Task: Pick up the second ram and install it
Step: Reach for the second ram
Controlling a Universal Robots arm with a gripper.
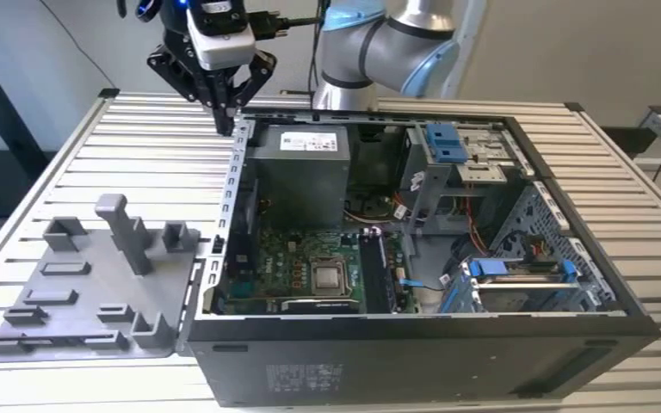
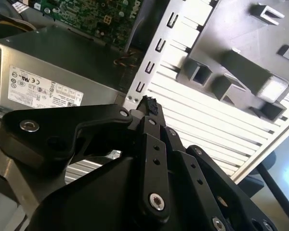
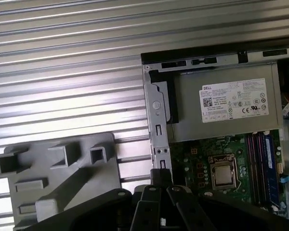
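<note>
Black jointed gripper [image 3: 160, 175], its fingers pressed together on nothing, hovers beside the open dark computer case's [image 1: 423, 353] corner. You look about done: the thin bluish second ram [image 3: 269, 163] stands seated in the green motherboard's [image 3: 197, 154] slot.

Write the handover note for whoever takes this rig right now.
Gripper: fingers shut, holding nothing, hovering above the wall of the open computer case by the power supply, on the side of the grey tray.
Ram: a bluish stick sits on the motherboard beside the processor socket; whether it is the first or the second, I cannot tell.
Done/left: whether the install is finished cannot be told from here.
</note>
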